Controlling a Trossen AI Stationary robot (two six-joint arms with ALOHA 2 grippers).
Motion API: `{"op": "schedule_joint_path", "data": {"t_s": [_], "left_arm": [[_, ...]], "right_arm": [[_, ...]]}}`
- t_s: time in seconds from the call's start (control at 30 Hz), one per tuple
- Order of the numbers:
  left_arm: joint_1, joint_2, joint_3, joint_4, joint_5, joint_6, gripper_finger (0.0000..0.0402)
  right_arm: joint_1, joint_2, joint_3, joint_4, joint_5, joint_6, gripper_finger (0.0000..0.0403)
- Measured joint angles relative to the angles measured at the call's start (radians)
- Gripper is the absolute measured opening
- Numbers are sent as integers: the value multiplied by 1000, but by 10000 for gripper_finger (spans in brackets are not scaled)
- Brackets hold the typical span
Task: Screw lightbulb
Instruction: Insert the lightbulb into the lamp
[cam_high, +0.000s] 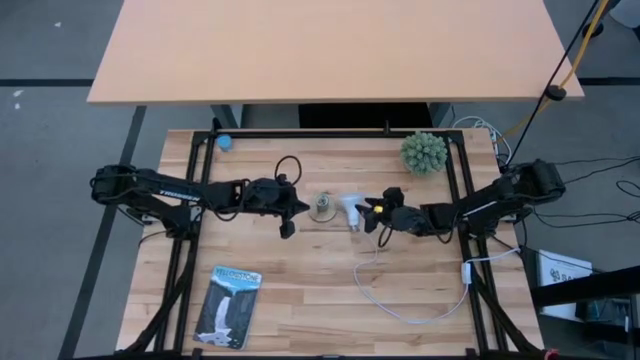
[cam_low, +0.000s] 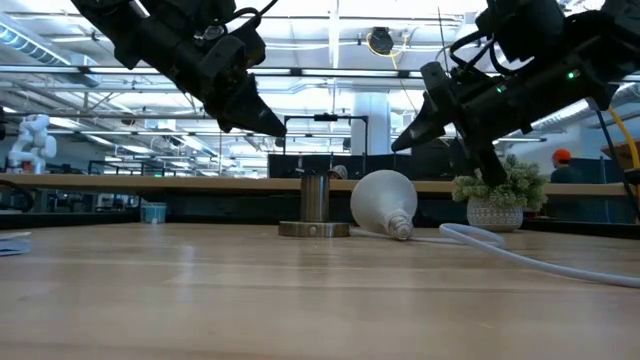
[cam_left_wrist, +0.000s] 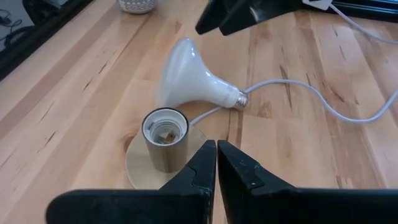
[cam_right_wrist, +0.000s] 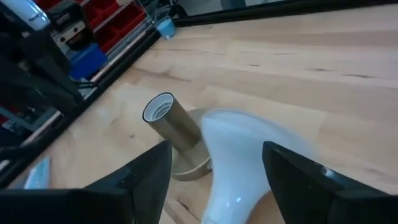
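The small white frosted lightbulb (cam_left_wrist: 194, 73) lay on its side on the light wooden table (cam_high: 300, 300), just beside the round brass socket (cam_left_wrist: 164, 147). My right gripper (cam_right_wrist: 214, 163) hung above the bulb, fingers spread wide, holding nothing. My left gripper (cam_left_wrist: 216, 168) hovered near the socket, fingers pressed together.

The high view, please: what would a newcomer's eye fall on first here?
Most likely the lightbulb, lying on its side at the middle of the table, right beside the upright socket and not screwed in. The right hand hangs open just above the bulb, while the left hand waits shut on the socket's other side. Next, the green potted plant at the far right.
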Motion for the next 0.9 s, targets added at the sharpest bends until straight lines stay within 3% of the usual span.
{"op": "schedule_joint_path", "data": {"t_s": [0.23,0.4,0.57,0.67,0.73,0.9], "left_arm": [[0,0,0,-3,0,0,20],[0,0,-10,-2,0,-2,20],[7,0,-41,35,-1,-7,20],[15,0,-51,56,-2,-22,20],[20,0,-51,58,-3,-26,20],[19,0,-51,59,-3,-26,20]], "right_arm": [[11,-8,0,-8,-43,6,241],[77,-10,87,-168,48,26,241],[122,28,320,-741,84,312,240],[127,87,424,-991,83,523,240],[130,130,446,-1041,77,608,240],[100,249,448,-974,32,715,240]]}}
